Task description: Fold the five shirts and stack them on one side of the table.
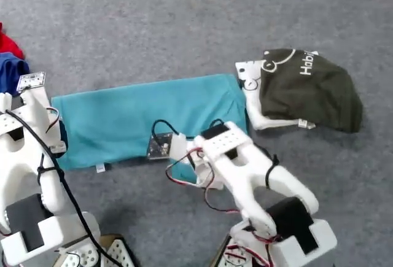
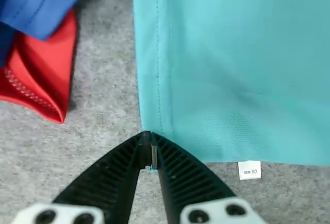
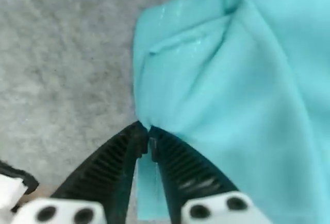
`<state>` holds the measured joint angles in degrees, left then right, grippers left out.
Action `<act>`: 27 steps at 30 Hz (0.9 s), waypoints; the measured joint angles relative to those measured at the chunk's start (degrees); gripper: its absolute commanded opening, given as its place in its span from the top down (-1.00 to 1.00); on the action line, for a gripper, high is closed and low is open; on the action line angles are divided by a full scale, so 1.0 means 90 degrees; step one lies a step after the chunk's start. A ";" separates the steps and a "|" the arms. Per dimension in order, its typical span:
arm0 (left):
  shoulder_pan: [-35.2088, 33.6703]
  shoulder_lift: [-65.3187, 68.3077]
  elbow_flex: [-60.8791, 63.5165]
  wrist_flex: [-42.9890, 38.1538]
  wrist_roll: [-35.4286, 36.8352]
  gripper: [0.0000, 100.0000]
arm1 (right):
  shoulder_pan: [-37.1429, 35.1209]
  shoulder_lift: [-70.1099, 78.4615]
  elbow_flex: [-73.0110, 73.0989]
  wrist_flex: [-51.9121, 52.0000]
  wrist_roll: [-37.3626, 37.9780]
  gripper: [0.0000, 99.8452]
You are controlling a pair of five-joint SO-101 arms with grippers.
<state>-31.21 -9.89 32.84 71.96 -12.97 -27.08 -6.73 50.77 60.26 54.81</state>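
Observation:
A teal shirt (image 1: 147, 118) lies folded into a long band across the middle of the grey table. My left gripper (image 2: 148, 144) is shut on the teal shirt (image 2: 232, 64) at its near left corner, seen in the high view at the left gripper (image 1: 60, 147). My right gripper (image 3: 148, 136) is shut on a bunched edge of the teal shirt (image 3: 232, 90) at its near right side, under the right arm (image 1: 245, 169). A dark olive shirt (image 1: 304, 89) lies crumpled on a white shirt at the right. A red shirt (image 2: 41, 74) and a blue shirt (image 2: 36, 2) lie at the far left.
A small white label (image 2: 249, 171) hangs from the teal shirt's near hem. The red shirt (image 1: 8, 45) and blue shirt (image 1: 11, 73) sit at the table's left edge. Bare grey tabletop (image 1: 184, 34) stretches behind the teal shirt.

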 measured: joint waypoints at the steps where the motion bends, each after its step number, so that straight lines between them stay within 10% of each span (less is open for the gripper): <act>1: 0.0000 0.0000 0.0000 0.0000 0.0000 0.94 | 0.0010 0.0039 -0.0137 0.0147 0.0000 0.97; 20: 0.0000 0.0000 0.0000 0.0000 0.0000 0.94 | 0.0029 0.0117 -0.2081 0.2325 0.0254 0.96; 27: 0.0000 0.0000 0.0000 0.0000 0.0000 0.94 | -0.0225 0.0117 -0.1201 0.1875 0.0264 0.50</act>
<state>-31.21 -9.89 32.84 71.96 -12.97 -29.10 -5.67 39.96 77.14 57.19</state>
